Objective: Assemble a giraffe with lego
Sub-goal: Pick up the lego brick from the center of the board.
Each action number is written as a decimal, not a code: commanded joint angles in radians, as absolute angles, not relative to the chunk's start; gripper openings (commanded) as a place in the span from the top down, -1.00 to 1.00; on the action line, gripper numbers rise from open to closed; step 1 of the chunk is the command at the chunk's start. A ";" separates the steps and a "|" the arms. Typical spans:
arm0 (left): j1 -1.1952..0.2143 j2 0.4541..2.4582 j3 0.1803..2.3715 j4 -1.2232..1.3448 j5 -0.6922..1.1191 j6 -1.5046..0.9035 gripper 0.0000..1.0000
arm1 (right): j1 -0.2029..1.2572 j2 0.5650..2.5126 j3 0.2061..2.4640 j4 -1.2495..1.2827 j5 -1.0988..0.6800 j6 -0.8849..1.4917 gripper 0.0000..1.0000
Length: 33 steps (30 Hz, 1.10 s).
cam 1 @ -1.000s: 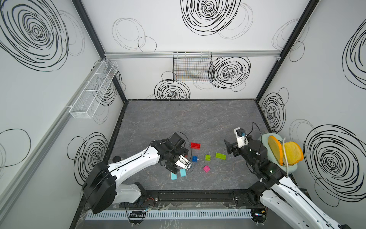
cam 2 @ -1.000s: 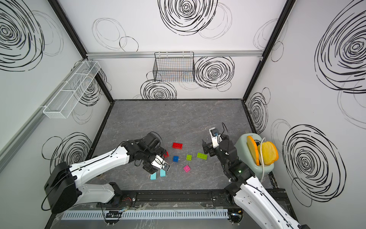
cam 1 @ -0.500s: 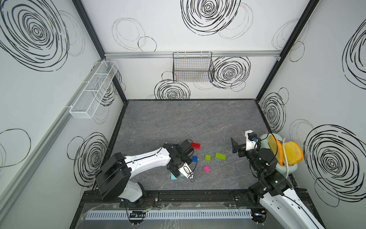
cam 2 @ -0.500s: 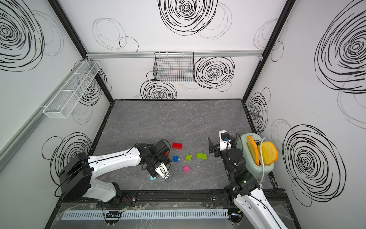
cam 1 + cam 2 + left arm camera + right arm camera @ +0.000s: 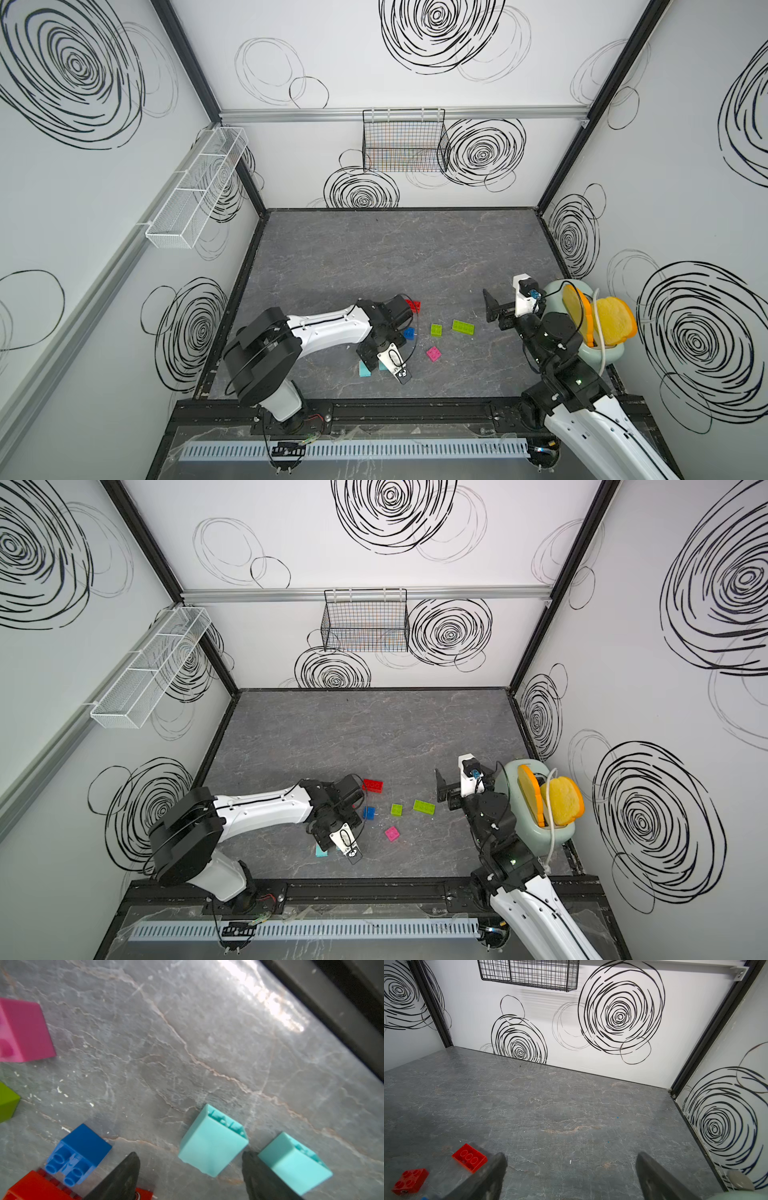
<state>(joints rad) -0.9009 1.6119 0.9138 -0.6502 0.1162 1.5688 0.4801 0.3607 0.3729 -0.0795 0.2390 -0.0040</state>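
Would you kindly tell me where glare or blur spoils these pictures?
Left wrist view: white glare washes out the table near its dark edge; the pink brick and the dark fingertips look soft. Right wrist view: the foreground fingers are blurred, the far wall crisp. Both top views: evenly lit, sharp, soft shadows only.

In the left wrist view the picture edge cuts the pink brick (image 5: 22, 1030) and a lime brick (image 5: 7, 1102), both off to one side of the left gripper (image 5: 189, 1153). Close beside its finger we see a red brick (image 5: 35, 1187), cut off and partly covered. In a top view this gripper hides part of one light-blue brick (image 5: 383, 365). Toward the left arm from the right gripper (image 5: 571, 1156), the blue brick (image 5: 425, 1198) shows only a sliver.
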 commanded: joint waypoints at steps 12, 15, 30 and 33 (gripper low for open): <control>-0.884 1.672 1.025 -0.666 0.198 1.489 -0.63 | 0.473 0.360 0.365 -0.050 0.230 -0.014 -0.98; -0.878 1.658 0.991 -0.661 0.200 1.480 -0.62 | 0.474 0.356 0.363 -0.048 0.230 -0.016 -0.98; -0.829 1.750 1.012 -0.637 0.182 1.376 -0.24 | 0.474 0.366 0.363 -0.049 0.227 -0.017 -0.98; -0.824 1.739 0.986 -0.614 0.174 1.382 -0.22 | 0.474 0.371 0.362 -0.049 0.228 -0.016 -0.98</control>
<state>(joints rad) -0.8345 1.7386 1.0069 -0.6071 0.1856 1.3804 0.4770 0.3676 0.3717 -0.0746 0.2279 -0.0113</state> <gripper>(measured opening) 0.615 0.991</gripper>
